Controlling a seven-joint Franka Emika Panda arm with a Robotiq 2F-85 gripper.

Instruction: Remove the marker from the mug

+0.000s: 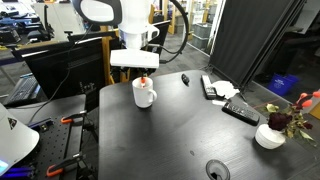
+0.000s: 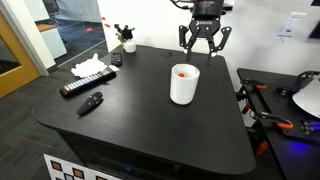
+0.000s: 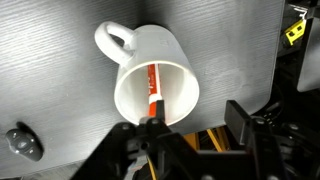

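The white mug [image 1: 145,96] stands upright on the black table [image 1: 170,135], also seen in the exterior view [image 2: 184,88] and from above in the wrist view [image 3: 150,60]. The red-orange marker [image 3: 153,92] leans inside it, its tip poking above the rim [image 1: 143,80] [image 2: 183,72]. My gripper [image 2: 203,52] hovers open just above and slightly behind the mug, holding nothing. In the wrist view its fingers [image 3: 195,132] are spread, one finger at the mug's rim by the marker's end.
A small black oblong object [image 2: 92,102] [image 3: 24,143], two remotes [image 2: 85,84], white papers [image 2: 90,68] and a white bowl with dark red flowers [image 1: 270,135] lie across the table from the mug. Clamps and cables sit past the table edge [image 2: 270,105].
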